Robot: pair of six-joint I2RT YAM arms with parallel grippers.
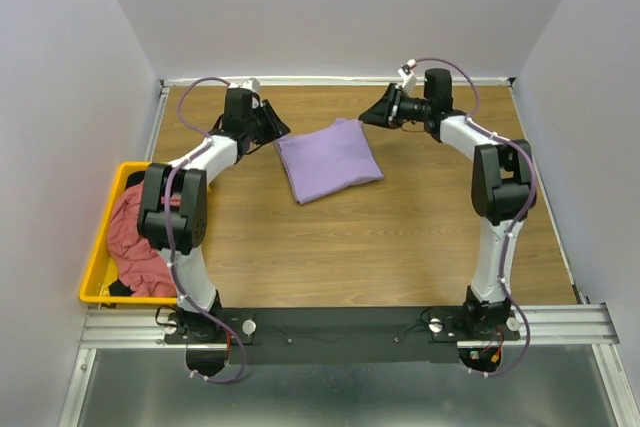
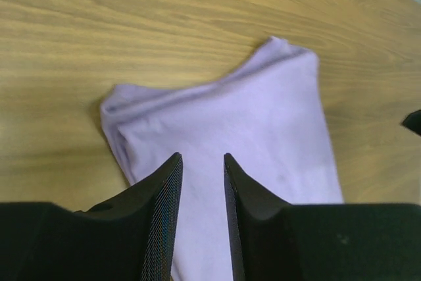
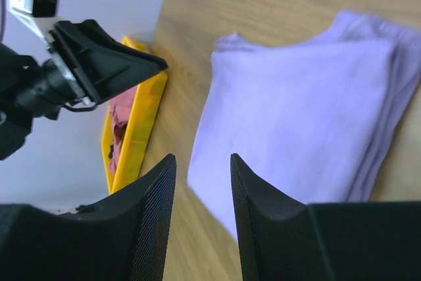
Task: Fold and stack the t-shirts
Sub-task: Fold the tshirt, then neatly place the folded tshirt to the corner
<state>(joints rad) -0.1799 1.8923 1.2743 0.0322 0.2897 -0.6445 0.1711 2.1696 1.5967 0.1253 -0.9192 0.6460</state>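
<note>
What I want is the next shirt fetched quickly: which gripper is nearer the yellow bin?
Left. The left gripper hangs by the left edge of the lavender shirt, toward the yellow bin; the right gripper is beyond the shirt's far corner, farther off.

Both arms reach toward the far side; left gripper point(image 1: 274, 133) and right gripper point(image 1: 372, 113) face each other, jaws parted, empty.

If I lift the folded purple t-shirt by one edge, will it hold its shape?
Probably not: the lavender t-shirt is soft layered cloth, so it would likely droop and unfold. Pushed, its loose stacked edges may bunch on the table rather than slide.
</note>
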